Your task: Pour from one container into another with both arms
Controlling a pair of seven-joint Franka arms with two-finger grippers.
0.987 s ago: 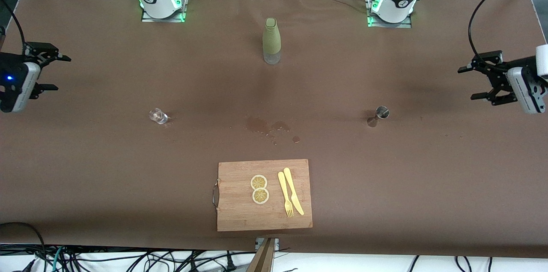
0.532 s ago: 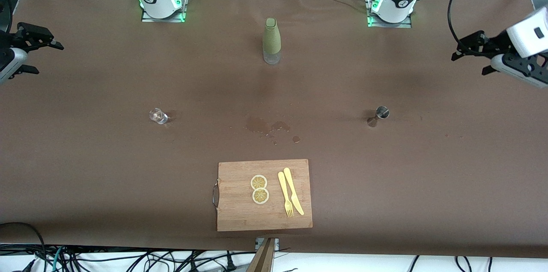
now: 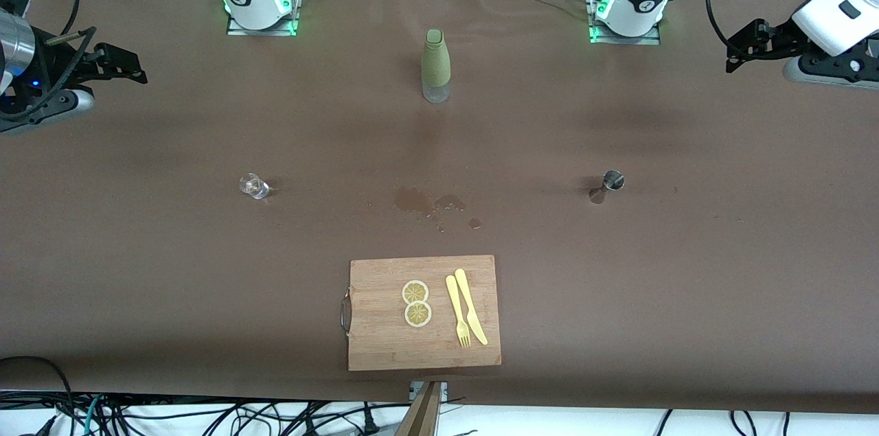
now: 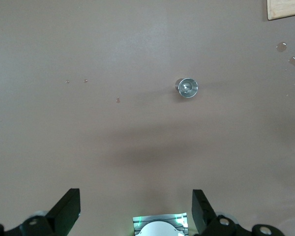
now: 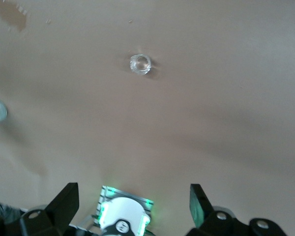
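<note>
The steel jigger (image 3: 613,180) stands upright on the brown table toward the left arm's end, and the left wrist view looks down into its cup (image 4: 187,88). The clear glass tumbler (image 3: 253,185) stands toward the right arm's end, seen from above in the right wrist view (image 5: 140,64). My left gripper (image 3: 738,51) hangs open and empty over the table's left-arm end, well away from the jigger; its fingers frame bare table (image 4: 134,211). My right gripper (image 3: 130,69) is open and empty over the right-arm end, apart from the tumbler (image 5: 132,204).
A tall green-sleeved bottle (image 3: 435,65) stands midway between the arm bases. Wet spots (image 3: 429,202) mark the table's middle. Nearer the front camera lies a wooden cutting board (image 3: 384,347) with two lemon slices (image 3: 416,303), a yellow fork (image 3: 457,312) and knife (image 3: 471,305).
Both arms have lifted and swung toward the base side of the table, with the grippers turning to look down. The jigger and tumbler have not moved.
</note>
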